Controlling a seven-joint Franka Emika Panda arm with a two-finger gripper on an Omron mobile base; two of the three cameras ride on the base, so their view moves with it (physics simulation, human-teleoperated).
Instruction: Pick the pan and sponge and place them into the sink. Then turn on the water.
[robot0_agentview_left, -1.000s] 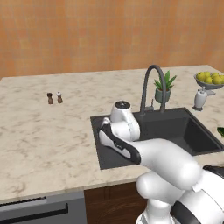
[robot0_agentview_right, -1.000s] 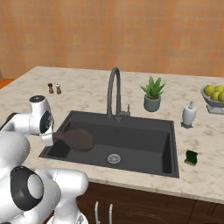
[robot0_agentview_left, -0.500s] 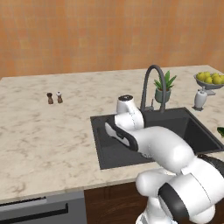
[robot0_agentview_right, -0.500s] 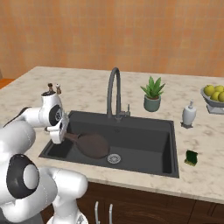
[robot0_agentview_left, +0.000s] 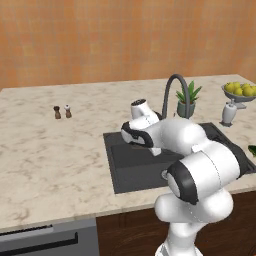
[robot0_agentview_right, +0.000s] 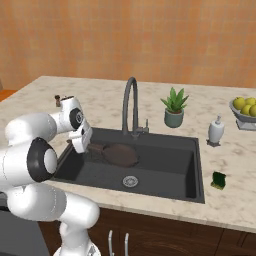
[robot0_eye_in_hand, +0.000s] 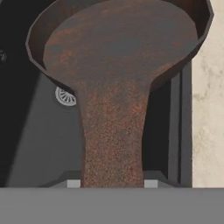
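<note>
My gripper (robot0_agentview_right: 88, 146) is shut on the handle of the dark-brown pan (robot0_agentview_right: 120, 154) and holds it low over the left half of the sink (robot0_agentview_right: 170, 167). In the hand view the pan (robot0_eye_in_hand: 118, 43) stretches away from the gripper (robot0_eye_in_hand: 112, 183), with the silver drain (robot0_eye_in_hand: 65, 96) below it to the left. The green sponge (robot0_agentview_right: 218, 180) lies on the counter right of the basin, and shows as a green sliver (robot0_agentview_left: 252, 150) at the left base view's edge. The arched faucet (robot0_agentview_right: 131, 107) stands behind the sink; no water runs.
A potted plant (robot0_agentview_right: 174, 107), a white soap dispenser (robot0_agentview_right: 216, 131) and a bowl of lemons (robot0_agentview_right: 245, 107) stand at the back right. Two small shakers (robot0_agentview_left: 62, 112) sit on the counter far left. My arm (robot0_agentview_left: 185, 137) hides much of the basin (robot0_agentview_left: 130, 170).
The hand has carried the pan from the sink's left edge rightward, further over the basin and closer to the drain. The sponge has not moved.
</note>
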